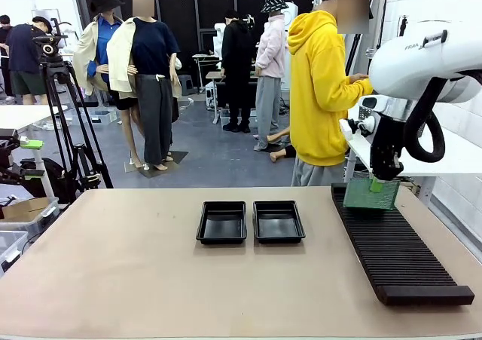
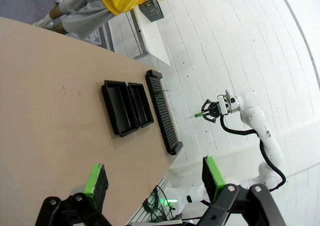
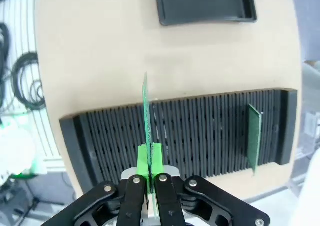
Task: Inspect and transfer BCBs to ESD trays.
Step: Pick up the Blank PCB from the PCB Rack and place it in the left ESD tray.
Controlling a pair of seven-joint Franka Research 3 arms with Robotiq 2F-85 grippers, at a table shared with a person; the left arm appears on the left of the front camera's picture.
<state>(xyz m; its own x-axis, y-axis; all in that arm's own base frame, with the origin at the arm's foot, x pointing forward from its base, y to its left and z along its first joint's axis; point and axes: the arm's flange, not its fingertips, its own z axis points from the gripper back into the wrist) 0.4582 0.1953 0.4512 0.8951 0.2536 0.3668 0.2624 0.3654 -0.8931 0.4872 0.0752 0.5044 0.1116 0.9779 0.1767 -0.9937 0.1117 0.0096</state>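
Right gripper (image 1: 374, 182) clamped on top edge of green circuit board (image 1: 371, 194). Board hangs upright over far end of slotted rack (image 1: 399, 257), at right edge of table (image 1: 113, 264). Second board (image 3: 254, 138) stands in rack slot near one end. Left tray (image 1: 222, 225) and right tray (image 1: 279, 223), both black, side by side at table middle. Left gripper (image 2: 155, 182) high over table, jaws wide, holding nothing.

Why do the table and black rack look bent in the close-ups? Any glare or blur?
Right wrist view: the wide lens bows the table edge and rack; the board, held edge-on, is sharp. Left wrist view: wall lines curve; the near green pads look slightly soft. Front view: even light, straight lines, pale glare on the glossy trays.
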